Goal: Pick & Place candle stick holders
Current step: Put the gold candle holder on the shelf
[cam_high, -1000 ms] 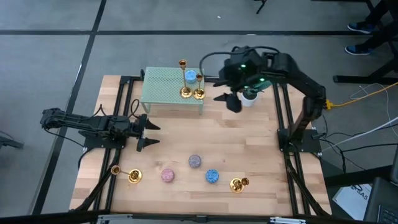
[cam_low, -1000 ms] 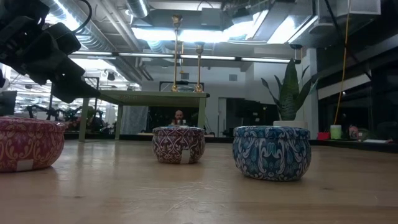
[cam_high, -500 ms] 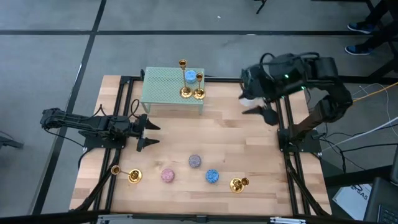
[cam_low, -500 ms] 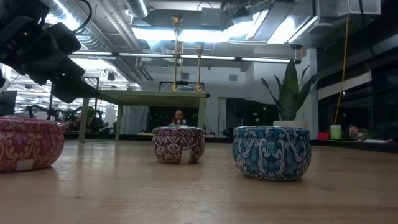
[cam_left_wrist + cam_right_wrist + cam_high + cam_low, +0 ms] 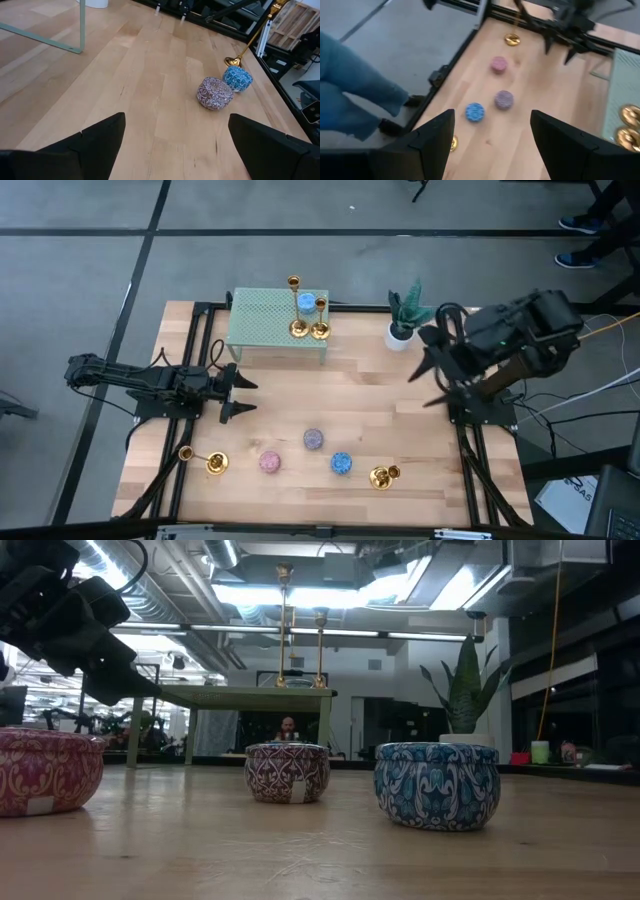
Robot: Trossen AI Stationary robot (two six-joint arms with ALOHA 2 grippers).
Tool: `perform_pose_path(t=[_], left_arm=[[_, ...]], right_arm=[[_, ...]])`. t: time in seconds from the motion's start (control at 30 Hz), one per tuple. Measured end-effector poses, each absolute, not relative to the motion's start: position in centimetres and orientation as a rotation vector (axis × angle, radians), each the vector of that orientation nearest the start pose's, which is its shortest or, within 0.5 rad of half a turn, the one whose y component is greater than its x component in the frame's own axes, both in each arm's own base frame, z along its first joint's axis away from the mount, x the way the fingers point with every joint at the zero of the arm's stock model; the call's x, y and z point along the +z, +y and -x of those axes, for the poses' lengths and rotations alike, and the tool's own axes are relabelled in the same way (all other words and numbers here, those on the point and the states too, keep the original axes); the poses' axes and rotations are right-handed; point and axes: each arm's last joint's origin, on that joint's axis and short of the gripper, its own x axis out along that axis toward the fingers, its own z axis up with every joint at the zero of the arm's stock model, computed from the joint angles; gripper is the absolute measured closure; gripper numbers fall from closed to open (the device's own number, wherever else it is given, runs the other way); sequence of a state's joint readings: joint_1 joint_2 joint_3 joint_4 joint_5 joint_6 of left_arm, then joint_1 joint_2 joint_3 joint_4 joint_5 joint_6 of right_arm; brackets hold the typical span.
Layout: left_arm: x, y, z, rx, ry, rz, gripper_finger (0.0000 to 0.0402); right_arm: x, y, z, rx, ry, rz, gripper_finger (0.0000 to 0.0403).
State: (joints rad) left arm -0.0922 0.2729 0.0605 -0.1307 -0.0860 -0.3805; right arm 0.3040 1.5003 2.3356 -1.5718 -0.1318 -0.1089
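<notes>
Hovering over the counter's [image 5: 380,420] right edge, the right pincer [image 5: 428,380] is spread and empty. The left pincer [image 5: 232,393] waits released at the left. Two candle stick holders [image 5: 308,328] stand on the far green stand [image 5: 270,330]; two stand at the near edge [image 5: 205,460] [image 5: 384,476].

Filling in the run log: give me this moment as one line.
left gripper: open, waiting, left side | right gripper: open, empty, right edge | candle stick holders: two on green stand, two standing at front | potted plant: upright
</notes>
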Motion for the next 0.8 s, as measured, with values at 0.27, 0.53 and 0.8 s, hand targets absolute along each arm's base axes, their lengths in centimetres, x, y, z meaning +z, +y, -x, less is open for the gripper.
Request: perform_pose_path(t=[0.27, 0.53, 0.8], left_arm=[[14.9, -0.8, -10.9, 0.059, 0.338, 0.346, 0.0049], [14.9, -0.8, -10.9, 0.059, 0.338, 0.346, 0.0049], [14.9, -0.8, -10.9, 0.059, 0.338, 0.346, 0.0048]], right_arm=[[52.6, 8.2, -16.9, 0.579, 0.697, 0.21, 0.0137], [52.6, 9.1, -16.5, 0.632, 0.691, 0.235, 0.0137], [52.6, 9.1, -16.5, 0.638, 0.683, 0.258, 0.0137]])
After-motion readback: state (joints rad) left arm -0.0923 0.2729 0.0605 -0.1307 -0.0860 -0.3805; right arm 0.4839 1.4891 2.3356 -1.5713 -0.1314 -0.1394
